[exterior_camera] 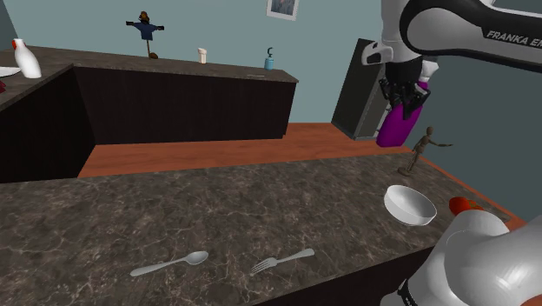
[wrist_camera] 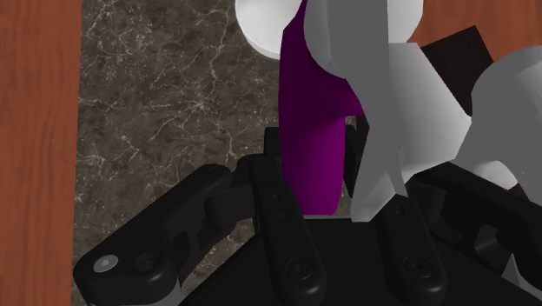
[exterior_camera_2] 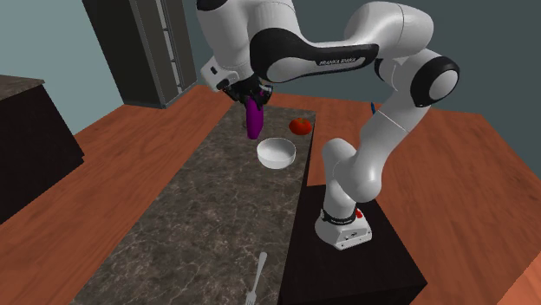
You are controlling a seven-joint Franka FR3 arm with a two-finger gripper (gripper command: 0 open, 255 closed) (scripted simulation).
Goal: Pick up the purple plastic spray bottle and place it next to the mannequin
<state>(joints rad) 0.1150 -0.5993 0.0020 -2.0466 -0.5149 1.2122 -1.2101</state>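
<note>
The purple spray bottle hangs in the air with its body pointing down, and my black gripper is shut on its upper part. A small brown mannequin stands on the dark marble counter, just to the shoulder view's right of the bottle and lower. From the second exterior view the bottle hangs from the gripper over the counter's far end. In the wrist view the black fingers clasp the purple body on both sides.
A white bowl and a red tomato sit near the mannequin. A spoon and a fork lie at the counter's near edge. A second dark counter behind carries a scarecrow figure and a white bottle.
</note>
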